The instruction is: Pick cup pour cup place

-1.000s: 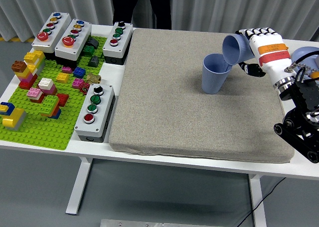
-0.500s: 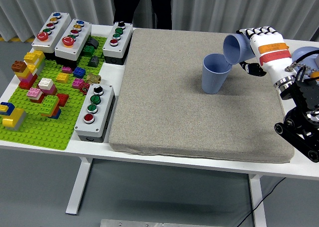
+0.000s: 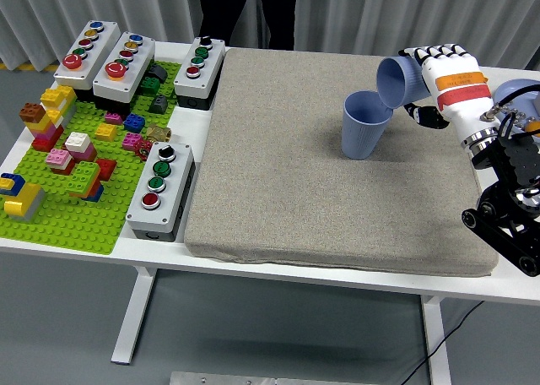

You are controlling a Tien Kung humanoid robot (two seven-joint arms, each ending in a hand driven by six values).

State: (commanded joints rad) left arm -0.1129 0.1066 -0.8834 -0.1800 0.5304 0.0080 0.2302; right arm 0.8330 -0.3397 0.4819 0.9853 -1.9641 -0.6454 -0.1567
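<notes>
Blue plastic, the tilted cup (image 3: 402,82) lay in my right hand (image 3: 445,77), its mouth turned down-left over the rim of a second blue plastic cup (image 3: 364,125) that stood upright on the grey fabric mat (image 3: 278,165). My white fingers (image 3: 432,54) were curled around the tilted cup's body. At the left of the white table (image 3: 199,238) were a green brick baseplate (image 3: 76,212) and grey button boxes (image 3: 160,189).

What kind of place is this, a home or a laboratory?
Most likely a robotics test lab: a white table carries push-button boxes, a green brick baseplate and a grey mat, where the robot's right hand tips a blue cup over another cup.
</notes>
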